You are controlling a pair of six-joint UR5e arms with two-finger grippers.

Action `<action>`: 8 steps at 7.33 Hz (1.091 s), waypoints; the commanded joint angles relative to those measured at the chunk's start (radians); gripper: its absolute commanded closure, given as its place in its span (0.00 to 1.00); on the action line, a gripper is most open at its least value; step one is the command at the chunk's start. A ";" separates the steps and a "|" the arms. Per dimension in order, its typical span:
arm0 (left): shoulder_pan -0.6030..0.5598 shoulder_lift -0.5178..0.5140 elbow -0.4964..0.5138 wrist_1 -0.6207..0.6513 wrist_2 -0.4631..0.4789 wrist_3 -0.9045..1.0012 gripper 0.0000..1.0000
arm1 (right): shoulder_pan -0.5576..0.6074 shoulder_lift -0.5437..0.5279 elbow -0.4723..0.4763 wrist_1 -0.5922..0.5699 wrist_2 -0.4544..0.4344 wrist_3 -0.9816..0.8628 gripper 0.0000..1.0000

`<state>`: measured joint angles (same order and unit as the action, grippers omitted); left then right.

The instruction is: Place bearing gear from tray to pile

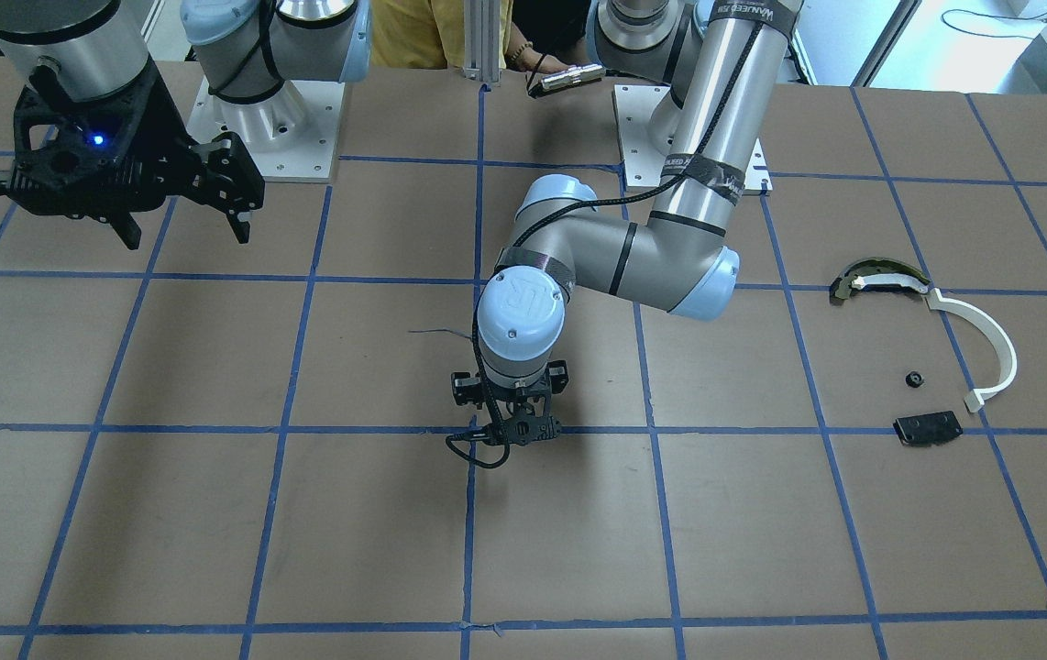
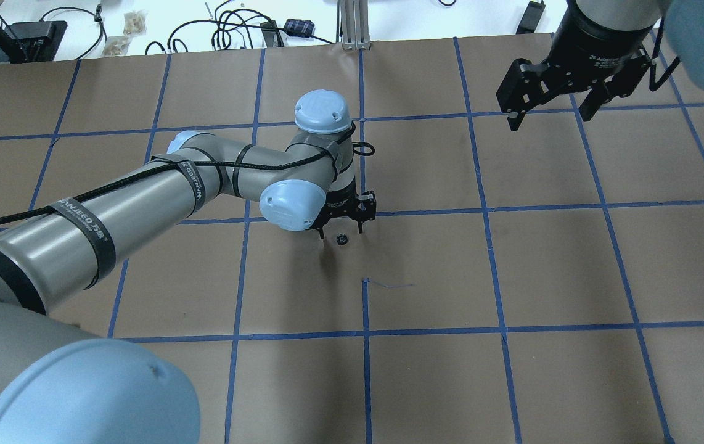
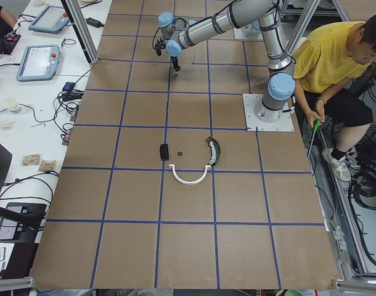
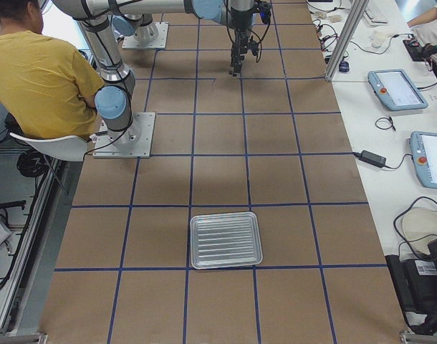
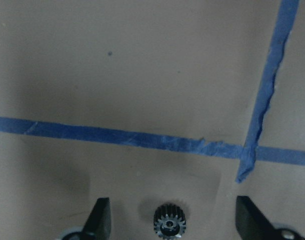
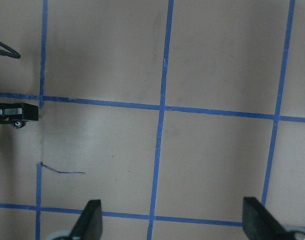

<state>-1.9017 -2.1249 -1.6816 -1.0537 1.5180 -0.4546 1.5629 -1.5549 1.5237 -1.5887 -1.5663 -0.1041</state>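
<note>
A small black bearing gear [image 5: 170, 225] lies on the brown table, between the open fingers of my left gripper [image 5: 171, 216]. In the overhead view the gear [image 2: 341, 238] sits just below the left gripper [image 2: 341, 232], near the table's middle. The pile lies apart toward my left: a white arc strip [image 1: 983, 344], a dark olive curved piece [image 1: 877, 278], a flat black plate [image 1: 927, 428] and another small black part [image 1: 916, 379]. My right gripper [image 2: 552, 116] is open, empty and raised. The metal tray [image 4: 226, 239] is empty.
Blue tape lines [image 5: 142, 140] grid the brown table. A loose thin wire [image 2: 389, 285] lies near the gear. A person in a yellow shirt [image 3: 336, 58] sits behind the robot bases. Tablets and cables [image 4: 397, 89] lie on the side bench.
</note>
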 commanded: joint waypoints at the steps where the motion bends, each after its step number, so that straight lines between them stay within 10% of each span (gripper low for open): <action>1: 0.000 -0.001 0.000 -0.049 0.001 0.017 0.41 | 0.000 -0.001 0.009 -0.037 0.005 0.001 0.00; 2: 0.000 0.005 0.000 -0.066 0.001 0.017 0.44 | 0.000 -0.004 0.018 -0.037 0.005 0.001 0.00; 5: 0.001 0.002 0.002 -0.077 0.001 0.017 1.00 | 0.000 -0.013 0.027 -0.040 0.006 0.007 0.00; 8: 0.094 0.060 0.026 -0.116 0.039 0.063 1.00 | 0.000 -0.011 0.030 -0.046 0.028 0.009 0.00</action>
<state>-1.8659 -2.0943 -1.6650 -1.1430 1.5337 -0.4222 1.5632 -1.5666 1.5532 -1.6334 -1.5428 -0.0963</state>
